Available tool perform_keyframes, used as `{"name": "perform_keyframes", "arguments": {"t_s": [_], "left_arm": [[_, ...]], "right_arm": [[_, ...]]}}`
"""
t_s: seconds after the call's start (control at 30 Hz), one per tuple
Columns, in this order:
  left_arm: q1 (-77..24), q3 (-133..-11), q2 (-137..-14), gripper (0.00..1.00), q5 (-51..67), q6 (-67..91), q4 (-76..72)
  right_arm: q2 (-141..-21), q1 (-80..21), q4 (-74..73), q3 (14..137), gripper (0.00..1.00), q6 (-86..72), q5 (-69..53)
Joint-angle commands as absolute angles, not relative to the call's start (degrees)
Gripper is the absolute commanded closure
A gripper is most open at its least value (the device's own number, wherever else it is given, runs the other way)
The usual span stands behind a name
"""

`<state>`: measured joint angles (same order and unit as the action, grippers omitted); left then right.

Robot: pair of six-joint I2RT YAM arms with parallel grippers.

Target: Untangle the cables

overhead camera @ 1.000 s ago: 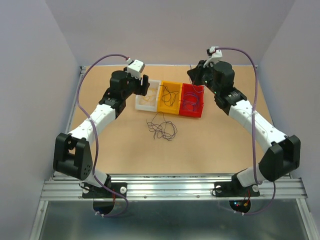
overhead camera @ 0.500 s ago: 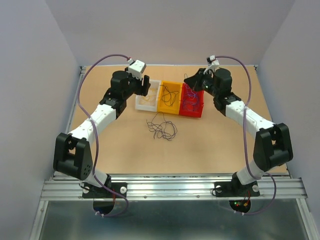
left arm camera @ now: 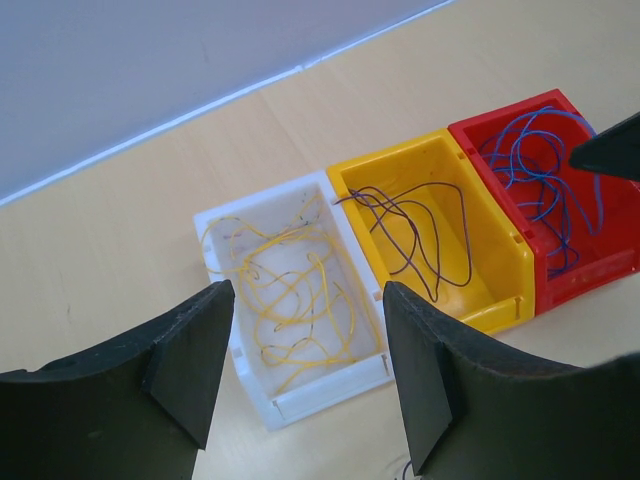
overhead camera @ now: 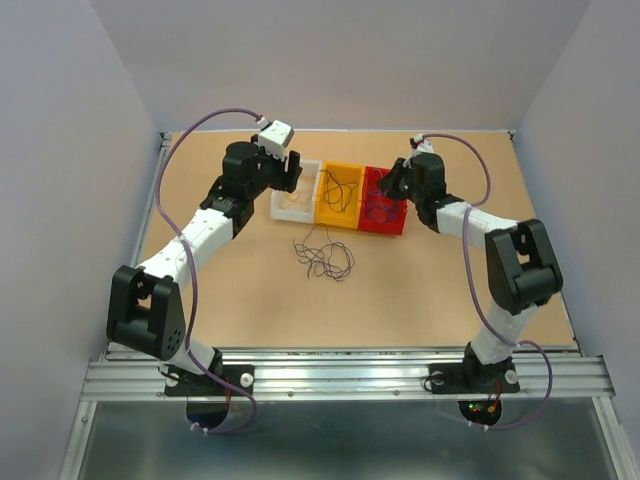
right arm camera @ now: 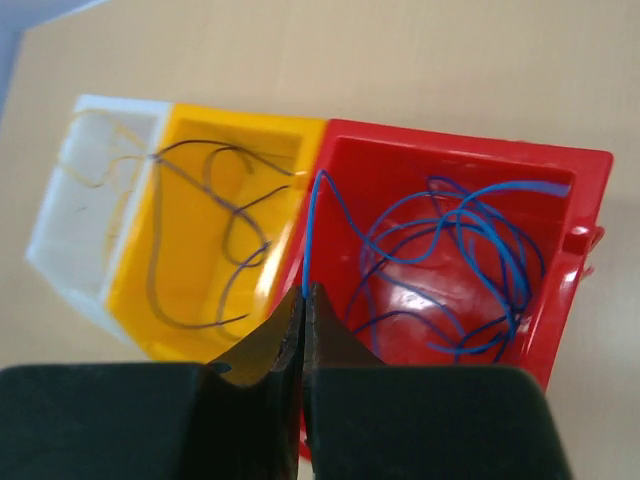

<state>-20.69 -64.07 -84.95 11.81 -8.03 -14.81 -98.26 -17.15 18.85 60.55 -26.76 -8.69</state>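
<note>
A small tangle of thin dark wires [overhead camera: 325, 256] lies on the table in front of three bins. The white bin [left arm camera: 290, 300] holds pale yellow wires, the yellow bin [left arm camera: 440, 230] black ones, the red bin [right arm camera: 450, 260] blue ones. My right gripper [right arm camera: 304, 292] is shut on a blue wire [right arm camera: 310, 230] that rises from its tips and runs into the red bin; it hovers over the bin. My left gripper [left arm camera: 305, 330] is open and empty above the white bin.
The three bins stand side by side at the back middle of the table [overhead camera: 250, 290]. A metal rail [overhead camera: 340, 375] runs along the near edge. Grey walls close in the back and both sides.
My right arm has swung down and left, lowering its gripper from high behind the red bin onto that bin. The left arm and the tangle have hardly moved.
</note>
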Motion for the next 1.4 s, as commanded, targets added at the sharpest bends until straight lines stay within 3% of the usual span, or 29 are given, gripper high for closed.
{"name": "perform_keyframes", "arguments": {"t_s": [0.0, 0.43, 0.7, 0.93, 1.0, 1.13, 1.27, 1.37], "left_arm": [[-21.3, -63.4, -82.9, 0.28, 11.3, -9.1, -17.7], [-22.8, -63.3, -81.7, 0.28, 10.1, -10.5, -16.7], [-29.8, -65.7, -82.3, 0.28, 6.3, -15.5, -5.3], [-31.8, -55.6, -78.7, 0.27, 9.1, -22.8, -4.2], [-32.6, -55.1, -78.8, 0.27, 10.5, -24.0, -3.1], [-35.2, -54.6, -80.9, 0.27, 11.2, -26.0, -1.6], [-38.7, -54.4, -83.5, 0.27, 10.6, -26.8, -1.1], [-40.9, -53.8, -85.2, 0.27, 9.0, -27.4, -1.7]], "right_arm": [[-106.4, -16.6, 13.7, 69.8, 0.99, -25.1, -1.7], [-123.1, -23.3, -4.5, 89.4, 0.99, -19.7, 18.2], [-118.8, -23.9, -6.2, 87.6, 0.99, -19.2, 21.9], [-115.1, -24.3, -5.9, 87.1, 0.8, -19.4, 19.1], [-112.8, -24.3, -5.6, 86.0, 0.68, -19.8, 18.8], [-108.6, -24.6, -3.8, 82.7, 0.62, -20.7, 17.5], [-104.8, -24.7, -2.0, 79.3, 0.48, -21.0, 16.1], [-100.5, -24.7, -1.1, 75.0, 0.46, -21.5, 16.6]]}}
